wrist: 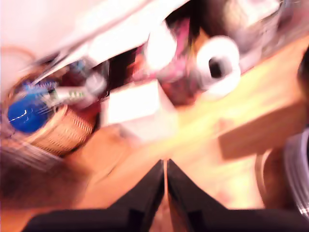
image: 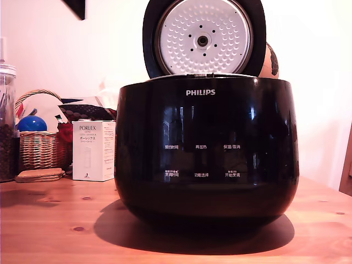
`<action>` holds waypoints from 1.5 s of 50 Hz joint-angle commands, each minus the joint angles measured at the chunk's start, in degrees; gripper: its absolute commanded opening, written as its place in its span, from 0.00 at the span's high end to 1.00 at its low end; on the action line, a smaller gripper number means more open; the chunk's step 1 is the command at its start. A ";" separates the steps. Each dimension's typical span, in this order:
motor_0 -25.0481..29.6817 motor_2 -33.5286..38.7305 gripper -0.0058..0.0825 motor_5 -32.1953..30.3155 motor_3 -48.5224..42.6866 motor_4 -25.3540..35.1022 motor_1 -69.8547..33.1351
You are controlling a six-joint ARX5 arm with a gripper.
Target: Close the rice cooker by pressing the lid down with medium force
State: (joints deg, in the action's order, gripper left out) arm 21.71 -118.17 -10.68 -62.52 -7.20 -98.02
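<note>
The rice cooker (image: 206, 151) is a large glossy black pot with white PHILIPS lettering, filling the middle of the exterior view on the wooden table (image: 49, 220). Its lid (image: 203, 37) stands raised and open behind the pot, the silvery dimpled underside facing the camera. Only a dark tip of the arm shows at the top left of the exterior view. In the blurred wrist view my gripper (wrist: 165, 166) has its two black fingertips pressed together, holding nothing, above the table. A dark curved edge with a pale rim (wrist: 297, 179) at the border of that view may be the cooker.
At the exterior view's left stand a wicker basket (image: 38, 148) with a blue ball (image: 31, 123), a white PORLEX box (image: 93, 150), a glass jar (image: 7, 121) and flat brown coasters (image: 39, 175). The wrist view shows the basket (wrist: 58, 130), box (wrist: 137, 108) and a white roll (wrist: 219, 65).
</note>
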 commanded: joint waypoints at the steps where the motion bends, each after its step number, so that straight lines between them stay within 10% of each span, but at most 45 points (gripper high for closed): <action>1: -1.75 -0.07 0.96 1.31 1.27 5.33 -0.44; 37: -13.84 -0.09 0.96 23.28 27.43 58.27 -4.46; 56: -12.79 -0.48 0.96 38.27 43.87 68.48 -12.13; 75: -9.46 -3.06 0.96 39.82 45.72 70.25 -18.91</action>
State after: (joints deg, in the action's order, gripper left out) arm 11.81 -120.05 28.62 -17.67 62.76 -115.37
